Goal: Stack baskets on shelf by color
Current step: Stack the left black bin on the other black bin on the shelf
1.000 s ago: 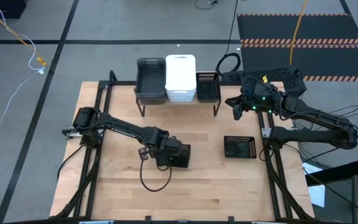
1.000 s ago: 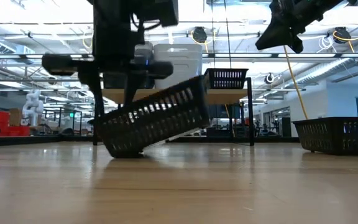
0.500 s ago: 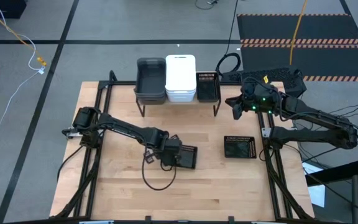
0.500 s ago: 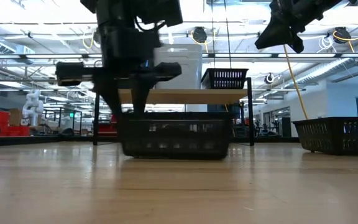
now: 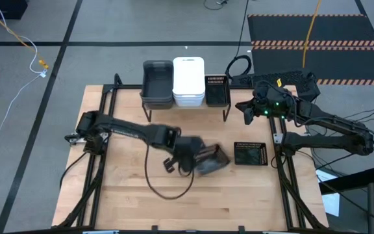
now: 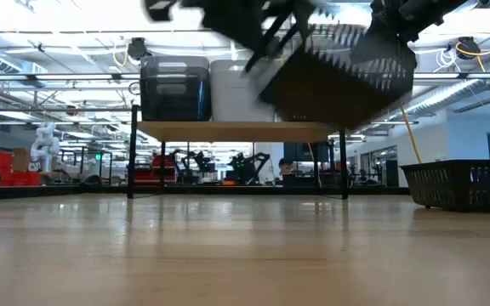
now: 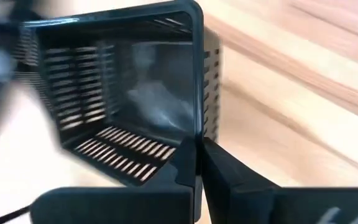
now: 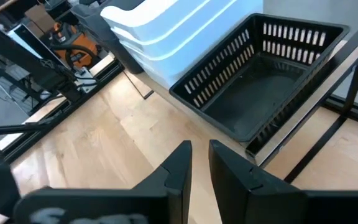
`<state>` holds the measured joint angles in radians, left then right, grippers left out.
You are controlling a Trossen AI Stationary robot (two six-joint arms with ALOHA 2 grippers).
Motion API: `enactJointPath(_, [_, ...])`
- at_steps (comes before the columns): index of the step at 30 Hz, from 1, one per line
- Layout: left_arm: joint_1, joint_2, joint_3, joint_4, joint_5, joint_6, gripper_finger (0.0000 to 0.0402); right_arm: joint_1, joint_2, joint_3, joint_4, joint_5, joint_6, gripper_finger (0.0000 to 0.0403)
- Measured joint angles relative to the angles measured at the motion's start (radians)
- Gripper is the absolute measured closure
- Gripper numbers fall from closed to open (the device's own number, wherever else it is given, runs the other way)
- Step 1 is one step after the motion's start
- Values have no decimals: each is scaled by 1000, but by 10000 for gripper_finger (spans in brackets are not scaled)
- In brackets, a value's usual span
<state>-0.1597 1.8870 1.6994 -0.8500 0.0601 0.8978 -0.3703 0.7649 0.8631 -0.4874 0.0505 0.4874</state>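
My left gripper (image 5: 190, 156) is shut on a black mesh basket (image 5: 208, 159), which hangs tilted above the table's middle and shows high up in the low view (image 6: 339, 76). The shelf (image 6: 228, 130) at the far edge carries stacked dark grey baskets (image 5: 157, 81), stacked white baskets (image 5: 188, 79) and a black mesh basket (image 5: 216, 90), each standing on its bottom. Another black mesh basket (image 5: 250, 153) rests on the table at the right. My right gripper (image 5: 245, 112) hovers just right of the shelf, its fingers (image 8: 182, 165) slightly apart and holding nothing. My left gripper pinches one side wall of the mesh basket at its rim (image 7: 197, 127), one finger inside the basket and one outside. The basket is lifted clear of the table and hangs tilted in the hold.
The shelf's thin black legs (image 6: 133, 161) stand on the wooden table (image 5: 128, 195) at the far side. Black frame rails (image 5: 99, 169) run along the table's left and right edges. A loose cable (image 5: 158, 188) hangs from the left arm over the table.
The mesh basket first dropped from a tilt to lie flat on the table. My left gripper then shut on its wall, lifted it clear and carried it toward the table's right edge, the basket tipping as it rose. My right gripper kept still.
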Motion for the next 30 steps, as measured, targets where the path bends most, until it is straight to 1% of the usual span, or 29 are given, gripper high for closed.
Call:
enactJointPath(5, [76,0,214,1,-7,-50,394,9,-12,0,-7,4,25,355])
enactJointPath(8, [135,-2,301,62,-20,-177,395,9,-22,0,-21,45,46,355])
enactJointPath(11, [199,-1,353,144,-105,-352,394,10,-37,0,-24,91,58,355])
enactJointPath(14, [248,-1,371,244,-121,-498,397,8,-55,2,-17,111,74,356])
enactJointPath(16, [269,-2,371,289,-121,-547,397,9,-64,2,-22,130,83,356])
enactJointPath(19, [287,16,373,343,-139,-540,398,8,-80,2,-26,160,94,356])
enactJointPath(22, [290,33,373,334,-151,-476,401,9,-106,0,-34,194,93,356])
enactJointPath(24, [286,36,373,296,-150,-414,401,9,-137,0,-35,252,92,356])
enactJointPath(28, [269,44,372,252,-127,-282,401,11,-226,0,-30,410,92,356])
enactJointPath(30, [266,44,370,218,-135,-245,401,11,-269,0,-31,458,83,355])
